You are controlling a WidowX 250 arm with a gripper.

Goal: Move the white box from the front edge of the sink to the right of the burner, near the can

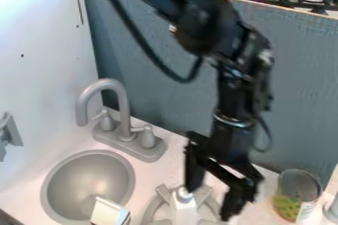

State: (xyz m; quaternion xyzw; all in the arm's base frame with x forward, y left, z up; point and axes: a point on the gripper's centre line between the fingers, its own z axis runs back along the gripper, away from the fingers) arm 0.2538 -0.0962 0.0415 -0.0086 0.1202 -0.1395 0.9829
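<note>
The black two-finger gripper (210, 202) hangs down over the counter at the right of the grey sink, its fingers spread apart, with nothing clearly pinched between them. Nearest to it is a slim white bottle with a greyish top (185, 210), just below the fingertip on the sink side and toward the left in the view, rather than midway between the two; whether that fingertip touches the top is hard to tell from this slant. The bottle looks upright, its long axis running up and down, its top pointing up toward the gripper, and it stands at a round grey burner (150, 211). Farther left, a white box-like thing (107, 212) sits tilted at the near edge of the grey round sink (87, 182); well right is an open metal can with a green-and-yellow label (297, 195).
</note>
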